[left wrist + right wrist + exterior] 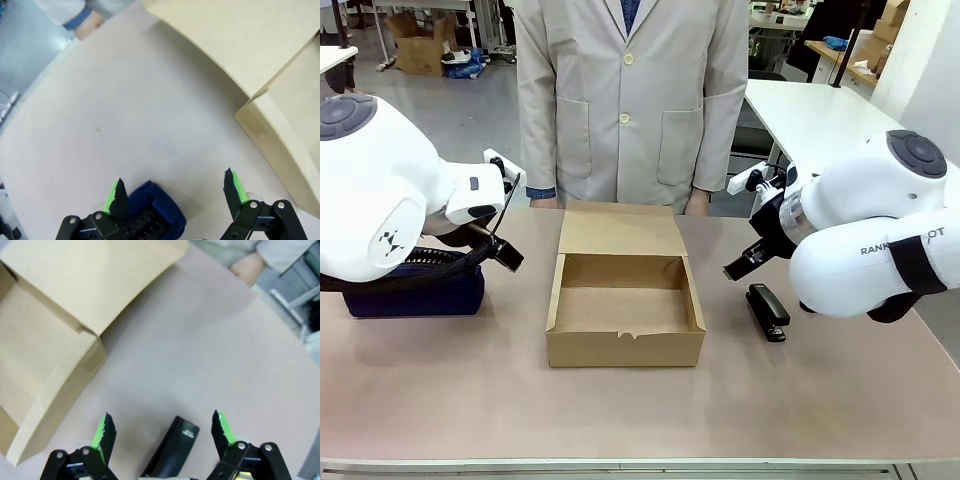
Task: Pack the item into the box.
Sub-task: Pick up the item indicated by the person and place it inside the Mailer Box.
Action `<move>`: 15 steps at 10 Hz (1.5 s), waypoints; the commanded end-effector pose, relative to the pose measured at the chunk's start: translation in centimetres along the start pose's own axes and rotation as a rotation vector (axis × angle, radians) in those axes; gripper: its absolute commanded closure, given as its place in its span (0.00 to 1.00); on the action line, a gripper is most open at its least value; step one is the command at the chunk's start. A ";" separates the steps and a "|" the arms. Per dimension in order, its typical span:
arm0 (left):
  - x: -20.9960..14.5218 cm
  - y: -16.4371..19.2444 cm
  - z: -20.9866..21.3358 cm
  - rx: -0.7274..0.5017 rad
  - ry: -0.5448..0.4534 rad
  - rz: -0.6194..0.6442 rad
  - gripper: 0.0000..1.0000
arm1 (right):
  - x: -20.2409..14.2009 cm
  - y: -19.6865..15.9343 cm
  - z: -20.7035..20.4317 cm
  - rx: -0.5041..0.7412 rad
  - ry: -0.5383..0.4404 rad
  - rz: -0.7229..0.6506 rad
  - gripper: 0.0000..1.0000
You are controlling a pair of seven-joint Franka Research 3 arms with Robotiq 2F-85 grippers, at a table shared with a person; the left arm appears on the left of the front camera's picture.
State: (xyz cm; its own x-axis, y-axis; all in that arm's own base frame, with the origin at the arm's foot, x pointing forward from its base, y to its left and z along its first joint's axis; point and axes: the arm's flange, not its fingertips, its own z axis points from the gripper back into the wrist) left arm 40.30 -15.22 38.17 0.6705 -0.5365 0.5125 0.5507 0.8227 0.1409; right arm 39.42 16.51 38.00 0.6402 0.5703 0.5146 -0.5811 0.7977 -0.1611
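Observation:
The black stapler (767,311) lies flat on the table to the right of the box; its tip (175,442) shows between my right fingers in the right wrist view. The open brown cardboard box (624,300) sits mid-table with its lid flap (621,230) folded back toward the person, and nothing lies inside it. My right gripper (740,264) hovers open just above and left of the stapler, its green-padded fingers (221,429) spread to either side of it. My left gripper (510,256) hangs open left of the box, holding nothing (176,189).
A navy zippered pouch (415,290) lies under my left arm, and its top (152,215) shows at the bottom of the left wrist view. A person in a beige coat (630,100) stands at the far edge with hands (697,203) hanging just behind it.

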 end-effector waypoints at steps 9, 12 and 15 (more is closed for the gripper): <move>1.1 3.9 21.6 -0.216 0.100 0.291 0.00 | -1.8 -8.3 21.2 0.300 -0.137 -0.561 0.00; -7.6 13.0 23.4 -0.580 -0.027 0.878 0.00 | -10.0 -17.4 22.8 0.633 -0.080 -1.158 0.00; -17.8 19.4 21.9 -0.896 -0.332 1.188 0.00 | -18.6 -24.5 20.9 0.848 -0.121 -1.414 0.00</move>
State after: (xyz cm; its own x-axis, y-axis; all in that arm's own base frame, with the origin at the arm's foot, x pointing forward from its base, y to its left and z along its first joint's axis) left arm 26.90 14.53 51.84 0.9436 0.1933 0.2687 0.1063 0.5917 -0.7991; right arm 29.37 -17.10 50.08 0.9370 -0.3242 0.1301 0.0728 0.5454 0.8350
